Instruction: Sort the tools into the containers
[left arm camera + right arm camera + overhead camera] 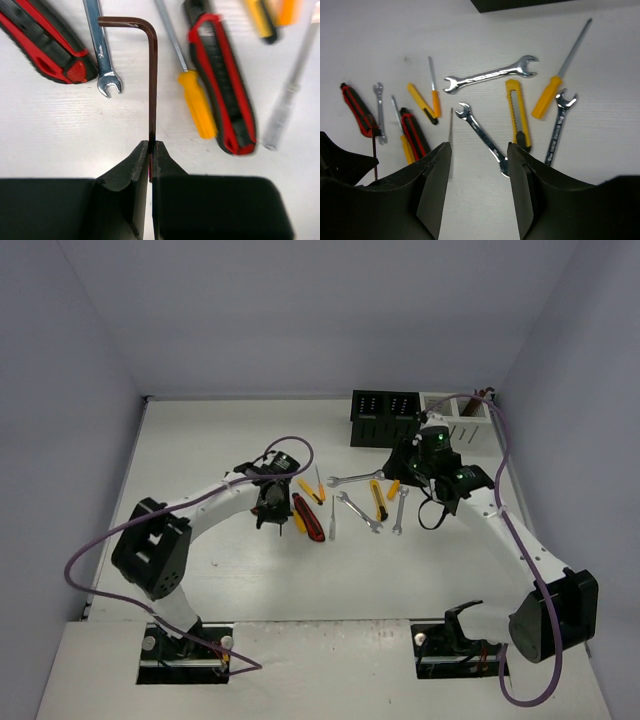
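Currently: 1 sorting job, judged barely begun.

1. Table (230, 440): white, carries everything below.
2. Black container (385, 420) and white container (462, 422): side by side, well beyond the fingers of both arms. Something brown stands in the white one; whether anything lies inside the black one cannot be told.
3. Left gripper (151, 149): fingers pressed together, clamped on the end of item 8's long leg.
4. Right gripper (477, 150): fingers apart, nothing between them, hanging over the loose tools.
5. Red-black utility knives, 2: 1 (225, 90) ahead and to the right of the left fingers, 1 (45, 42) ahead and to their left.
6. Yellow utility knives, 2: 1 (517, 112) just ahead of the right-hand finger of the right gripper, 1 (422, 102) ahead of its other finger.
7. Silver wrenches, 4, and orange-handled screwdrivers, 3: the largest wrench (490, 75) lies crosswise straight ahead of the right fingers; the longest screwdriver (557, 75) lies ahead and to their right.
8. Hex key (153, 85): dark, L-shaped, short leg pointing left beyond the left fingertips. Whether it is off the table cannot be told.

Done: 1 tool gripped. Left: about 12 tools loose on the table, none seen delivered.
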